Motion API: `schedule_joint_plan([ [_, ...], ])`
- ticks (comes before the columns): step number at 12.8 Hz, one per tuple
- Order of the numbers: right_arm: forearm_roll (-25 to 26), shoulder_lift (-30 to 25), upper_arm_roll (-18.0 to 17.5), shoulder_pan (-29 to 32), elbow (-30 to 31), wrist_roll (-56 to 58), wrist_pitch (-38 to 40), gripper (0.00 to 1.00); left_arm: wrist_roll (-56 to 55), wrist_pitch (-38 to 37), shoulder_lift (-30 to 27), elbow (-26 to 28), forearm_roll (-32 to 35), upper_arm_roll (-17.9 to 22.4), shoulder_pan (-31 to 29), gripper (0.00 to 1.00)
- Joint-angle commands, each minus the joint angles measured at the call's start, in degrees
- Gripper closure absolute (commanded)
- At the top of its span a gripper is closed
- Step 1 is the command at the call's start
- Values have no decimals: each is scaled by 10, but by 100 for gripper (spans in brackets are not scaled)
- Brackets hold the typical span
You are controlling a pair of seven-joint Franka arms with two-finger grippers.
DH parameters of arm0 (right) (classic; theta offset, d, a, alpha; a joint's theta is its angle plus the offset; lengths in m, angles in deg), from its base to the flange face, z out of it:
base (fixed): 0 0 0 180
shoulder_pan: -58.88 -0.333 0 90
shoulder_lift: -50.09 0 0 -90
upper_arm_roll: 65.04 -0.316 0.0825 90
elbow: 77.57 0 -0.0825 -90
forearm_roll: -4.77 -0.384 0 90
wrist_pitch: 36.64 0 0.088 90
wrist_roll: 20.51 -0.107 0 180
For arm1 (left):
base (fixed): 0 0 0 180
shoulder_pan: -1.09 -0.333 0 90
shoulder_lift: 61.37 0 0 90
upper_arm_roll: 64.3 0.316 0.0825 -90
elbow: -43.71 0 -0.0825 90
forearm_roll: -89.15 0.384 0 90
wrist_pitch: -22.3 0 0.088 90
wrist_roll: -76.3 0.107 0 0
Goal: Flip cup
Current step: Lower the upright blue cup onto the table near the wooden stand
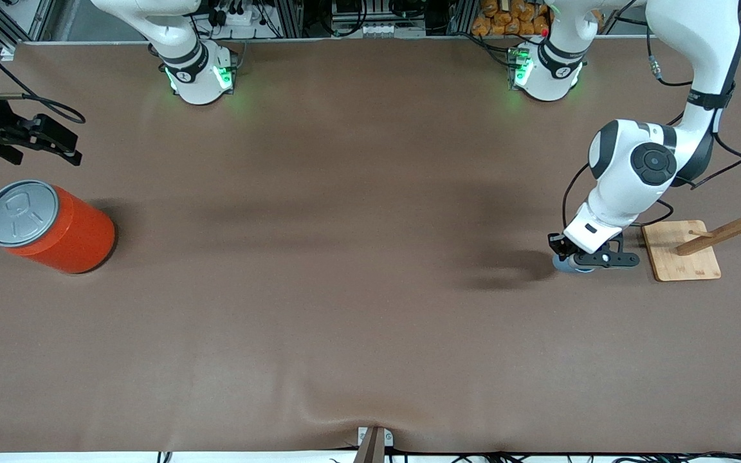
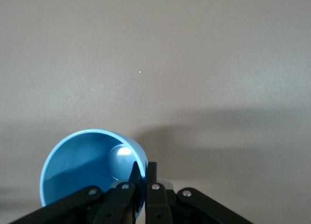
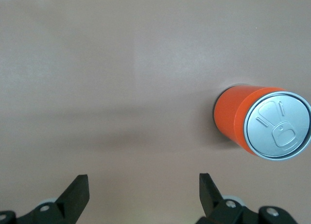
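The light-blue cup (image 2: 80, 173) has its open mouth toward the left wrist camera. My left gripper (image 2: 144, 171) is shut on its wall, one finger inside the rim and one outside. In the front view only a sliver of the cup (image 1: 563, 264) shows under the left gripper (image 1: 577, 260), low at the table near the left arm's end. My right gripper (image 1: 65, 149) is open and empty, up over the table's right-arm end, and waits. In the right wrist view its fingers (image 3: 77, 192) stand wide apart around the gripper's middle (image 3: 143, 185).
A large orange can with a grey pull-tab lid (image 1: 55, 228) stands near the right gripper and also shows in the right wrist view (image 3: 260, 122). A wooden stand with pegs on a square base (image 1: 682, 252) sits beside the cup, toward the left arm's end.
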State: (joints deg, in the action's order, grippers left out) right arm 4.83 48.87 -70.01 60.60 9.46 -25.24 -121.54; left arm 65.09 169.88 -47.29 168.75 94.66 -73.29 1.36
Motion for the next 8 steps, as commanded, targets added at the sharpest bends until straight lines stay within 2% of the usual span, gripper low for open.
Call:
schedule_joint_plan([
  [1, -13, -5, -2, 7, 6, 8, 0, 0, 2, 28, 9, 11, 11, -7, -13, 100],
  [5, -16, -5, -2, 10, 6, 8, 0, 0, 2, 29, 19, 12, 11, -8, -23, 100],
  [6, -17, -5, -2, 10, 6, 8, 0, 0, 2, 28, 25, 11, 11, -7, -22, 94],
  [7, -17, -5, -2, 10, 6, 8, 0, 0, 3, 28, 32, 10, 11, -8, -24, 80],
  [8, -17, -5, -2, 10, 6, 8, 0, 0, 2, 28, 32, 8, 11, -8, -24, 36],
])
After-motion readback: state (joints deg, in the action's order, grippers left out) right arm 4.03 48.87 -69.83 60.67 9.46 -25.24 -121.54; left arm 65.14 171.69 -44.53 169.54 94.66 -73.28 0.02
